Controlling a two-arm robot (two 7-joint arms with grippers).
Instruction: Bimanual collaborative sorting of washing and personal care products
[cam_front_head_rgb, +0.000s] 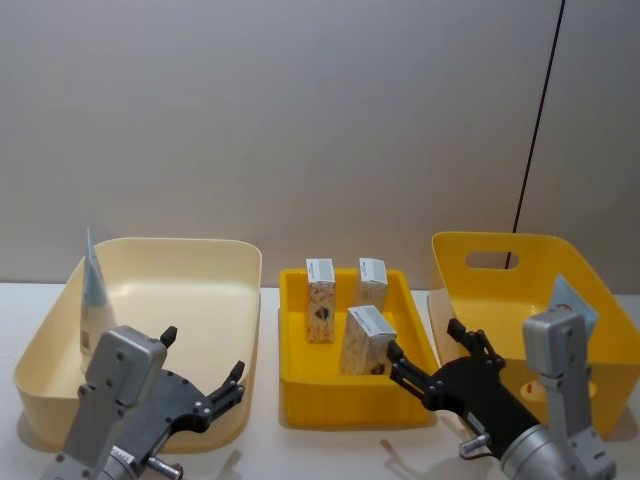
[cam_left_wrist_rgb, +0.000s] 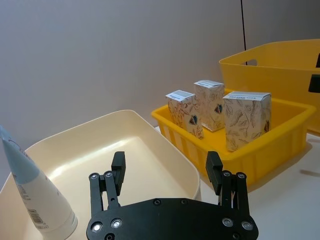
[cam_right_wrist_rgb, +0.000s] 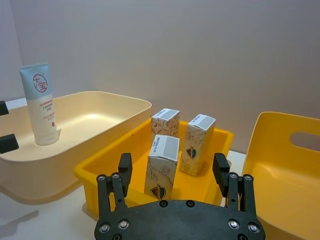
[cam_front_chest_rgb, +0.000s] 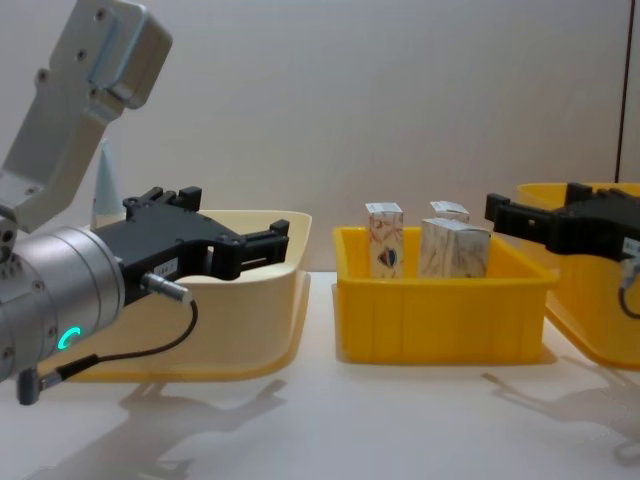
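- Low in the head view, the right gripper (cam_front_head_rgb: 425, 348) sits at the tray's (cam_front_head_rgb: 300, 400) near right corner, jaws apart. The front carton (cam_front_head_rgb: 365, 338) stands just beside its inner jaw, with two more cartons (cam_front_head_rgb: 321, 285) behind. The left gripper (cam_front_head_rgb: 203, 355), jaws also apart, hovers at the cream bin's (cam_front_head_rgb: 180, 250) near edge. A tube (cam_front_head_rgb: 95, 295) stands upright by that bin's left wall.
- Left wrist view: the spread jaws point into the cream bin, the tube (cam_left_wrist_rgb: 35, 200) is off to one side, and the cartons are well apart from them.
- Right wrist view: the front carton (cam_right_wrist_rgb: 162, 167) lies straight ahead between the spread jaws, long axis upright. The right arm looks nearer for this pick.
- Chest view: the right gripper (cam_front_chest_rgb: 540, 207) is level with the carton tops, so a short forward reach should do.
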